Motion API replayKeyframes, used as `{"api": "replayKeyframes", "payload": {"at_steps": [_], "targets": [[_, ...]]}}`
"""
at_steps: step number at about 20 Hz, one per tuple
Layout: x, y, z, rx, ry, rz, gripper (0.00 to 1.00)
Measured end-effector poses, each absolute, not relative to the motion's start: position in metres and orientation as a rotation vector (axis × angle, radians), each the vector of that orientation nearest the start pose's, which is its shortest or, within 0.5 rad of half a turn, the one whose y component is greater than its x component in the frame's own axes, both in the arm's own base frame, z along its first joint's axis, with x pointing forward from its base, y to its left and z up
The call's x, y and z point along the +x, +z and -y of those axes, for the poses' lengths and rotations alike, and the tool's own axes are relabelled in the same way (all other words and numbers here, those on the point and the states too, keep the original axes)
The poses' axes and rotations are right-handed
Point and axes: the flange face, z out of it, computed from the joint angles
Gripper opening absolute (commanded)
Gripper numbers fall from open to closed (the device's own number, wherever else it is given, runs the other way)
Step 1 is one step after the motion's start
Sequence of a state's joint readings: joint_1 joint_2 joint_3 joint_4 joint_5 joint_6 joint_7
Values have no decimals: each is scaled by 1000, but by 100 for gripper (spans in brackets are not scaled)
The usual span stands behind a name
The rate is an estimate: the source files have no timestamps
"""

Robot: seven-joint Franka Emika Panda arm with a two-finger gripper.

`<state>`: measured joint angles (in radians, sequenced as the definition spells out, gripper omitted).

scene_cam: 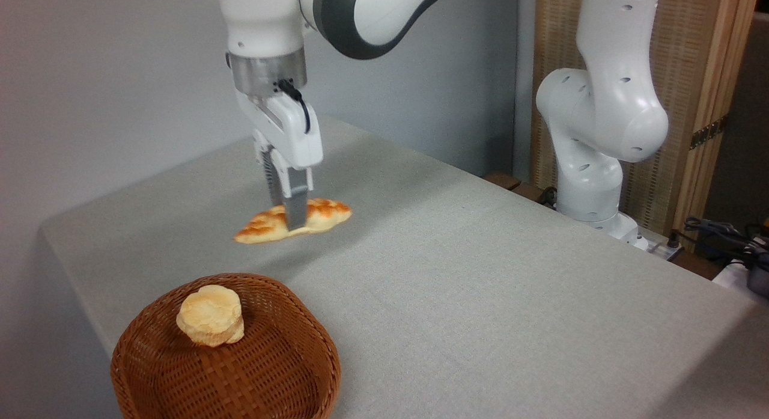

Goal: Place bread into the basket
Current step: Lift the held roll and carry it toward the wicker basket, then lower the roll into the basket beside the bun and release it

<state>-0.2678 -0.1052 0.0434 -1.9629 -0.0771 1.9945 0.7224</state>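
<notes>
The tabletop [480, 287] is a grey-clothed slab whose far edge runs along the wall and whose left corner falls away just behind the wicker basket [150, 359]; the right half of the cloth lies bare — wide room between the loaf and the arm's white base [601, 214] at the far right edge. The basket sits at the near left, its lower rim cut by the picture's bottom edge; one small round pale bun [210, 315] rests inside it, against the far wall of the weave. One braided loaf of bread [324, 213], golden with browned lattice and pointed ends, hangs level above the tabletop beyond the basket, well apart from its rim, with a soft shadow on the cloth beneath; it is outside the basket. The fingers [295, 217] point straight down and are clamped across the loaf's middle, the near one crossing its front face. Count: one arm, one basket, one bun, one loaf. Behind the arm's base stands a wooden slatted screen [685, 76]; dark cables [721, 232] trail at the right edge.
</notes>
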Motion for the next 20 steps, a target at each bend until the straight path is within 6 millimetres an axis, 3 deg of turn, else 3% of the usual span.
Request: {"api": "replayKeyframes", "payload": {"at_steps": [4, 5, 6, 8, 13, 20], "targets": [[546, 546, 105, -2822, -435, -1321, 46], [550, 548, 99, -2815, -481, -1298, 59], [556, 549, 94, -2805, -528, -1274, 89], [567, 547, 84, -2784, -612, -1225, 100], [592, 522, 79, -2743, -708, -1173, 100], [602, 501, 73, -2748, -687, -1152, 100]]}}
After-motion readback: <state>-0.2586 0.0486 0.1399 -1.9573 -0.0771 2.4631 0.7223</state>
